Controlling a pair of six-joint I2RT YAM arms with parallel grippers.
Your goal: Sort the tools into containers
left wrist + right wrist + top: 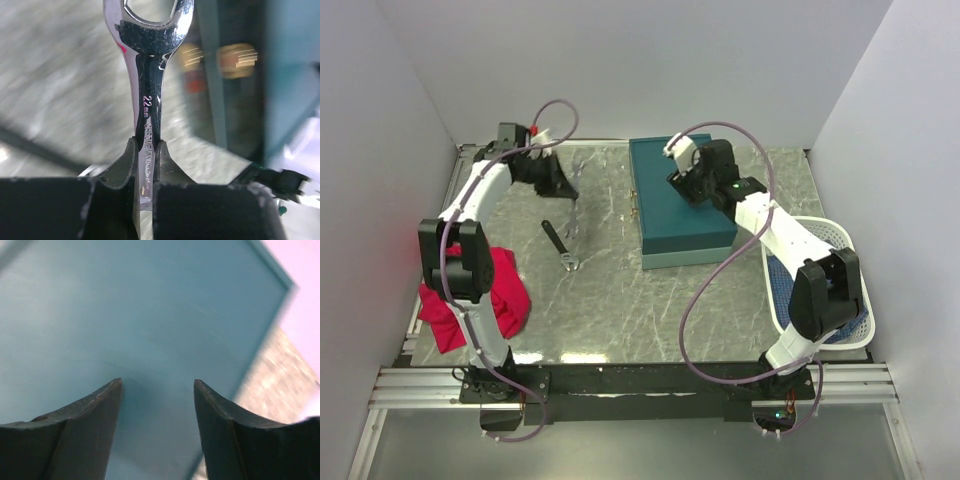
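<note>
Left claw [147, 150]: pinched tight on the shank of a silver wrench [150, 75], pads on the narrow edges, open end pointing away from the wrist. A grip on the edges, low on the shank, probably stops the tool from swivelling while it is carried. In the overhead view the wrench hangs below the claw left of the middle of the desk [620, 320], seemingly clear of the surface.

Right claw [157, 390]: fingers spread, nothing between them. It hangs just above the lid of the teal box [685, 215], near a corner. The lid looks shut, so the claw is likely there to raise it; nothing can go in until it opens.

Second wrench [561, 246]: flat on the desk, between the left arm and the box, touching neither. Not yet sorted.

White basket [848, 238]: far right edge, blue lining visible, partly hidden by the right arm; contents cannot be made out.

Red cloth [505, 290]: bunched beside the left arm, no obvious part in the sorting
</note>
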